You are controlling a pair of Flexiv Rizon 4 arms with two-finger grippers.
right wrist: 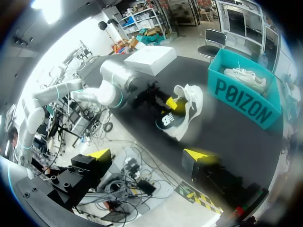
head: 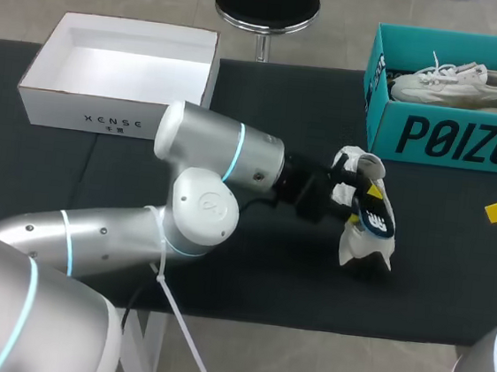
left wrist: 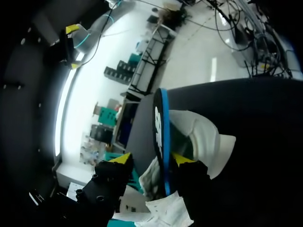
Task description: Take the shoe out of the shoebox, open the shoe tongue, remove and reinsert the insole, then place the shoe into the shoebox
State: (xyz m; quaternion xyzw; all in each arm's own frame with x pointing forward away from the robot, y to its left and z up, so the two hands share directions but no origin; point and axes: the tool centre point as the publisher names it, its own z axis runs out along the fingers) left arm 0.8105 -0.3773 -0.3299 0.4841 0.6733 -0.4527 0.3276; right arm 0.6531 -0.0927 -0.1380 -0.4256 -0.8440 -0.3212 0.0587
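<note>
Here, the head view shows the left hand (head: pixel 353 193) closed on the shoe (head: pixel 371 224), which is tipped on its side over the desk (head: pixel 248 275), well apart from the teal shoebox (head: pixel 449 140) that holds a second shoe (head: pixel 455 83). The left wrist view shows the dark sole (left wrist: pixel 160 137) between both fingers (left wrist: pixel 182 160). The right hand (right wrist: pixel 149 154) gapes wide, holding nothing; the head view cuts it down to one yellow tip. Whether the shoe touches the desk is unclear.

Black lettering on teal box (head: pixel 466 142); small print on white shoebox (head: pixel 87 114)
</note>
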